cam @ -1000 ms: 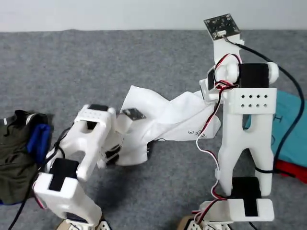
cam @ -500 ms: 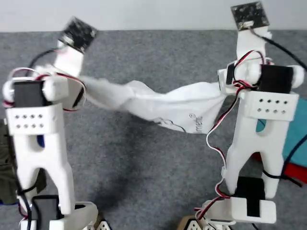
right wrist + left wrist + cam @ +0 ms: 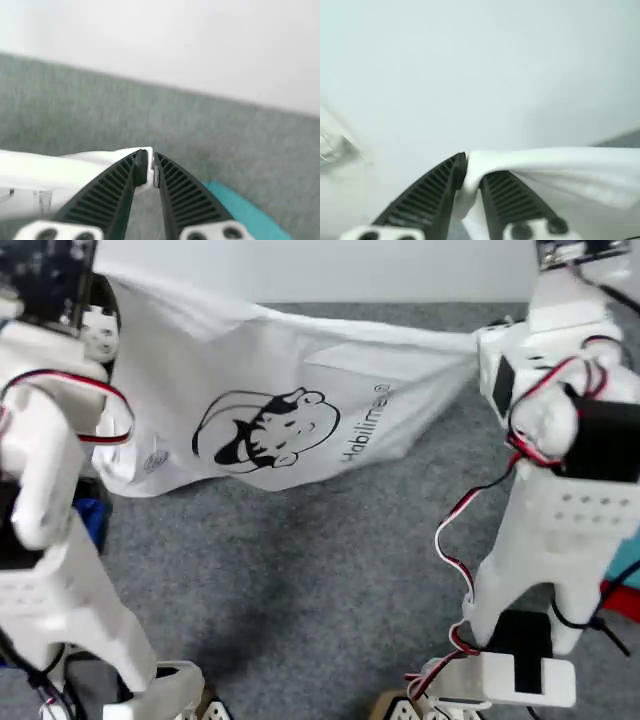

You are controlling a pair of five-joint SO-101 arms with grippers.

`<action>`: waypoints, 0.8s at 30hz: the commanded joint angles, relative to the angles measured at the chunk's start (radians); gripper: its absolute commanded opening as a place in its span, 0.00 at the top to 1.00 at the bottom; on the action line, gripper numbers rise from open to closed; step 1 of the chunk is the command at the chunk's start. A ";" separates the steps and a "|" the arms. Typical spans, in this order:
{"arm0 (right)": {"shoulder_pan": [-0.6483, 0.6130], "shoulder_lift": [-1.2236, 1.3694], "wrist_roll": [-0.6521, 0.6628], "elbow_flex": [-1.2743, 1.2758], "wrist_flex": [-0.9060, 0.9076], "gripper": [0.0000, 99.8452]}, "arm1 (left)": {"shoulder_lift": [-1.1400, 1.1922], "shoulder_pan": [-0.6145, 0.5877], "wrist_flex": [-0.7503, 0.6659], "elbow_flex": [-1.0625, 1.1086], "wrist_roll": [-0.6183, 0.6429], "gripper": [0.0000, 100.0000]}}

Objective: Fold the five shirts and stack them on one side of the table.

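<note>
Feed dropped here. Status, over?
Left gripper shut on white shirt. Right gripper shut on it too. Shirt stretched between them. Teal shirt lying nearby.

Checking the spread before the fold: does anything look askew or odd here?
The shirt hangs unevenly between the grippers. It is broad and low by the left gripper and bunched to a narrow strip at the right gripper, so its print sits tilted. Nothing looks torn.

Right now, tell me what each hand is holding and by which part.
The left hand and the right hand each pinch the white shirt by one end of its upper edge; it hangs spread between them.
</note>
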 commanded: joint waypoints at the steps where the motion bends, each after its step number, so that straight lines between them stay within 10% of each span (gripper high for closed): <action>1: 0.012 -0.056 0.000 -0.127 -0.013 0.99 | -0.031 -0.005 -0.017 -0.033 -0.026 0.96; 24: 0.079 -0.039 0.021 -0.293 0.007 0.99 | -0.046 -0.005 0.273 -0.002 -0.390 1.00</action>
